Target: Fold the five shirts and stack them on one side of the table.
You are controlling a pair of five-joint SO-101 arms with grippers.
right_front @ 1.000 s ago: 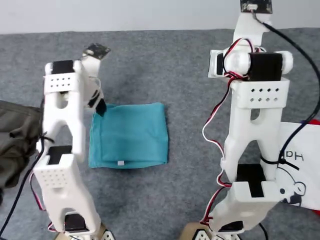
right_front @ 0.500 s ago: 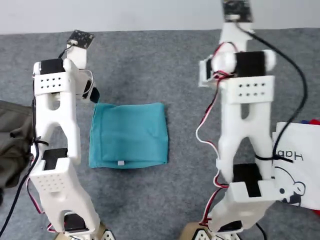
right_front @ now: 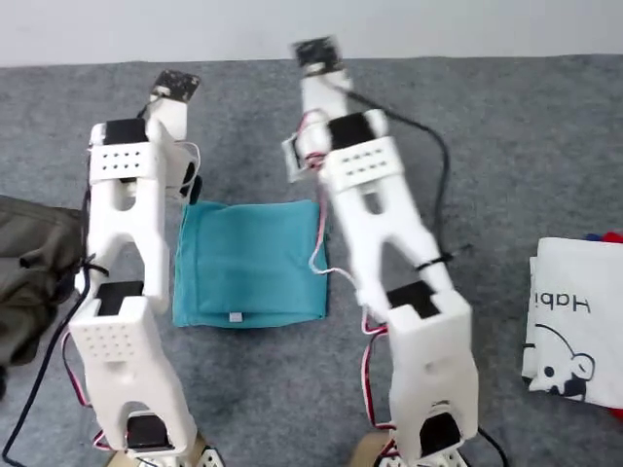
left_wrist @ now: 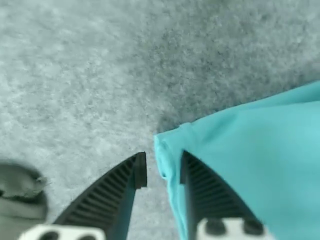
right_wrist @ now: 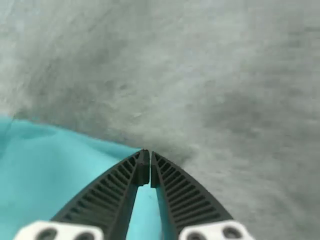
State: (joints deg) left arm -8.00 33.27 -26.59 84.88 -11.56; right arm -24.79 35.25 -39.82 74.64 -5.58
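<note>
- Folded teal shirt (right_front: 250, 263) flat on grey table cover (right_front: 487, 146).
- Left gripper (left_wrist: 162, 165): jaws parted, astride the shirt's far left corner.
- Right gripper (right_wrist: 150, 160): jaws pinched together, empty, over the shirt's far right corner; right arm (right_front: 375, 204) covering the shirt's right edge.
- Crumpled olive garment (right_front: 34, 258) left of the shirt; white printed shirt (right_front: 574, 331) well to the right.

My teal shirt (right_front: 251, 263) lies flat on the worktop (right_front: 487, 146), folded into a neat near-square with a small white tag (right_front: 235, 316) at its near edge. One far corner sits between the parted jaws of my left tool (left_wrist: 162, 167), and the other far corner lies right at the tips of my right tool (right_wrist: 150, 167). A dark olive shirt (right_front: 34, 263) lies crumpled well out beyond my left tool, away from the teal one. A folded white shirt with black print (right_front: 574, 331) lies far off on my right tool's outer side, with a bit of red and blue cloth (right_front: 605, 236) at its far edge.
</note>
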